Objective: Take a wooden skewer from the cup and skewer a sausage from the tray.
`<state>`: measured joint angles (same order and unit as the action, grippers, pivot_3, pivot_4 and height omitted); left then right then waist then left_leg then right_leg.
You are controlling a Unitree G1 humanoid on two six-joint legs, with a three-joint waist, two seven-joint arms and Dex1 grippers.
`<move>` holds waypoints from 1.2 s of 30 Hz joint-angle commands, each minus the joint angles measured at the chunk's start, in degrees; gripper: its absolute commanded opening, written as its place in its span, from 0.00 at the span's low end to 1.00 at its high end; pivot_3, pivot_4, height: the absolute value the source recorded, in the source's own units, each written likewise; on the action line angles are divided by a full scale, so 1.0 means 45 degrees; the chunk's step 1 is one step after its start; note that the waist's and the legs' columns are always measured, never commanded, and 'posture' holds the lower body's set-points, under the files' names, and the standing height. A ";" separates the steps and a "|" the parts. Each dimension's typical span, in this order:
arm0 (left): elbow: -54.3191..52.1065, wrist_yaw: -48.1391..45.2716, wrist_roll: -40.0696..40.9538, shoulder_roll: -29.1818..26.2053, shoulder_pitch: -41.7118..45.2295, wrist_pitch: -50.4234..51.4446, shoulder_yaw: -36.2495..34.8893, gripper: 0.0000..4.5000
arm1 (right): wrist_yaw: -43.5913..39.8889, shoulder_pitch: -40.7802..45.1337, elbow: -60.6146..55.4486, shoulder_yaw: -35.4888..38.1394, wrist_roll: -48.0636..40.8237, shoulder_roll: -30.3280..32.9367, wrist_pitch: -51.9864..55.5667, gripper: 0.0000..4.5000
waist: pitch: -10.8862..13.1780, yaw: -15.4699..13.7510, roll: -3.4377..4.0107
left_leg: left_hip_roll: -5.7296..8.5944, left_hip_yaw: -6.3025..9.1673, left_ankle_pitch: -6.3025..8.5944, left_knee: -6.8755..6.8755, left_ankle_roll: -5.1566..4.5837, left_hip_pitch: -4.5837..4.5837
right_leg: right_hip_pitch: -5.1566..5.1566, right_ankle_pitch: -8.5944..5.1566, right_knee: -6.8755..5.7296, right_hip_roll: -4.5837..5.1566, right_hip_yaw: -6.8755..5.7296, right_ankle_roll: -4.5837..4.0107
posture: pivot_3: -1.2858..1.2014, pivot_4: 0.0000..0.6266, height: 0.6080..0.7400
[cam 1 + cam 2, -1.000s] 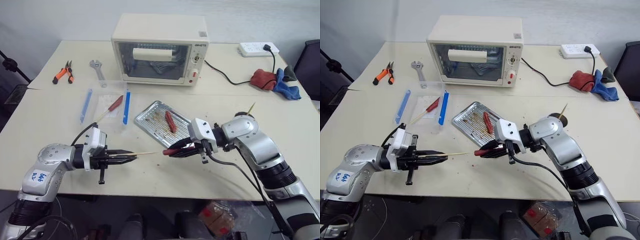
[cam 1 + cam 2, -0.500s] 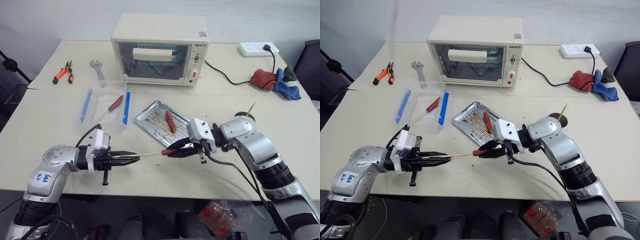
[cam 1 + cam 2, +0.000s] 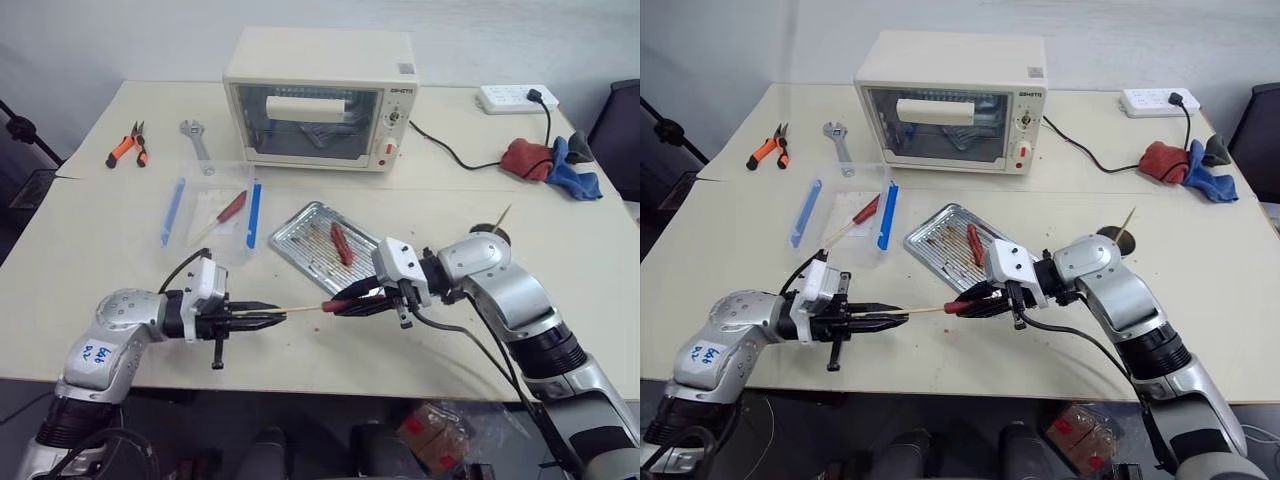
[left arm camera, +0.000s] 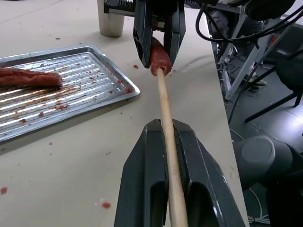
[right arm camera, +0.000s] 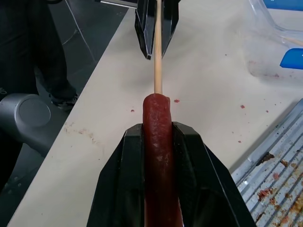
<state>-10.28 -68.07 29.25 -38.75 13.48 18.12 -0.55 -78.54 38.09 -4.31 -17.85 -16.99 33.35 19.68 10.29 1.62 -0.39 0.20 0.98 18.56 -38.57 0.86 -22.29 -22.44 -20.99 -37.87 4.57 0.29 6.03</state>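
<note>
The left gripper [image 3: 258,318] is shut tight on the wooden skewer [image 4: 165,124], which runs level out of its 2 fingers toward the right gripper [image 3: 350,302]. That one is closed about the sausage [image 5: 158,142], holding it lengthwise with 1 end poking out toward the stick. The skewer's tip meets that end dead centre; whether it has gone in at all I cannot tell.

Both claws hang over the bare table [image 3: 90,230] just in front of the tray [image 3: 300,250], near its front corner.

To do this step well, keep stick and sausage on 1 line and push straight along the sausage's length. Any sideways lean would probably send the point out through the skin or bend the thin stick. The right grip should stay firm enough to stop the glossy sausage sliding back, yet not crush it.

A second sausage [image 3: 341,243] lies on the tray's ribbed floor. The cup [image 4: 111,20] stands to the right of the tray, with another stick leaning out of it. Behind the tray sits a toaster oven [image 3: 318,97]; left of the tray, a clear plastic box [image 3: 212,210] with blue clips. Nothing lies between the 2 claws, so the push looks unobstructed.
</note>
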 commanded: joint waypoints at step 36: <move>-0.1825 0.4532 0.2284 0.2204 -0.1731 0.0531 -0.3850 0.00 | 0.1281 -0.4458 -0.3227 0.5788 -0.2958 0.1261 -0.0493 0.99 | -0.0004 -0.0332 -0.0009 | 0.0003 0.0014 0.0029 -0.0038 -0.0044 -0.0012 | 0.0032 0.0002 0.0024 0.0016 -0.0002 0.0003 | 0.52 0.24 1.00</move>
<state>-15.98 -52.13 36.56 -29.71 5.92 20.42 -14.19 -73.66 19.64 -16.45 3.87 -28.08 39.82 21.31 10.27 0.13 -0.43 0.22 1.03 18.71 -38.78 0.64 -22.35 -22.29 -20.98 -37.77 4.64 0.29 6.05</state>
